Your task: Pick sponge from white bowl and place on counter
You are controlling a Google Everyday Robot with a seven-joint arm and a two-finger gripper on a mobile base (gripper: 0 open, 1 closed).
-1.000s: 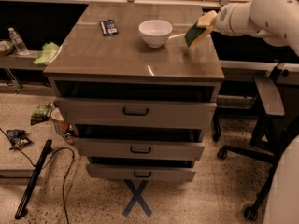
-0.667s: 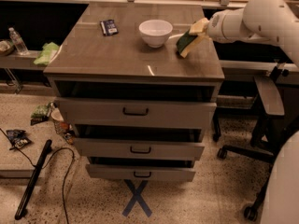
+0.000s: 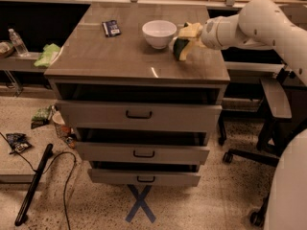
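The white bowl point(image 3: 159, 33) stands empty at the back middle of the counter point(image 3: 120, 56). My gripper point(image 3: 192, 38) comes in from the right and is opening around the sponge point(image 3: 184, 41). The sponge is yellow with a dark green face and is tilted, its lower end close to the counter just right of the bowl. I cannot tell whether it touches the surface.
A small dark packet point(image 3: 111, 28) lies at the back left of the counter. A light green cloth point(image 3: 48, 54) and a water bottle point(image 3: 17, 42) sit on a shelf to the left. The three drawers point(image 3: 139, 114) stand partly open. An office chair point(image 3: 268, 128) is at the right.
My gripper has moved left and down with the sponge, from the counter's right edge to just beside the bowl.
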